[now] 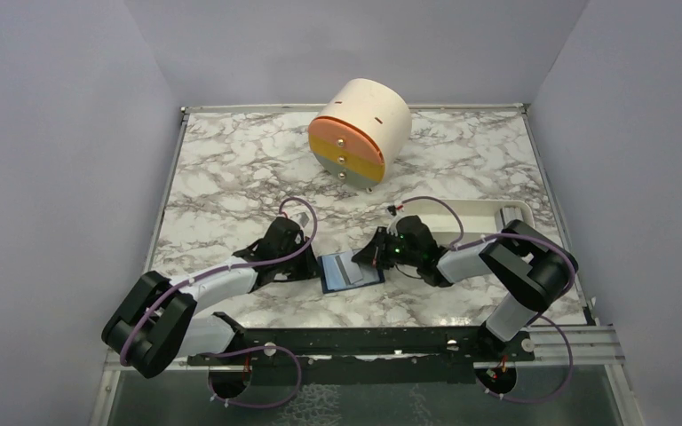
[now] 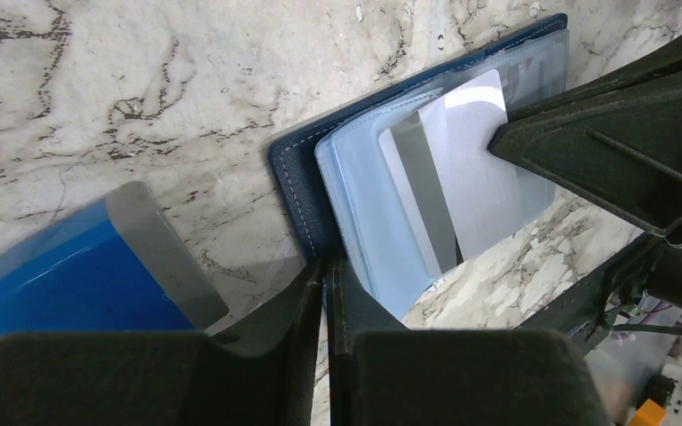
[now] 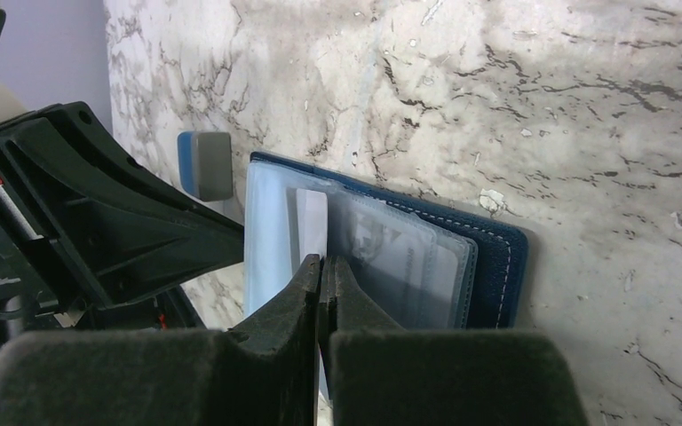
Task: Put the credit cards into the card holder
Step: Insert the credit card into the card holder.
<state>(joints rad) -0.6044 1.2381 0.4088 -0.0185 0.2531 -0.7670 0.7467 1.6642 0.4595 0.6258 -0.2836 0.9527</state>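
Marble table — holder lies open at centre, between your arms. Left gripper nearly shut, pinching holder's left edge, likely to stop it sliding. Right gripper clamped on card — card partly under clear sleeve. You hold its outer end, probably to push it in flat.

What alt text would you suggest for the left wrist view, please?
The left gripper pinches an edge of the open navy card holder on the marble table, while the right gripper holds a pale credit card against its clear sleeves. A blue block lies nearby.
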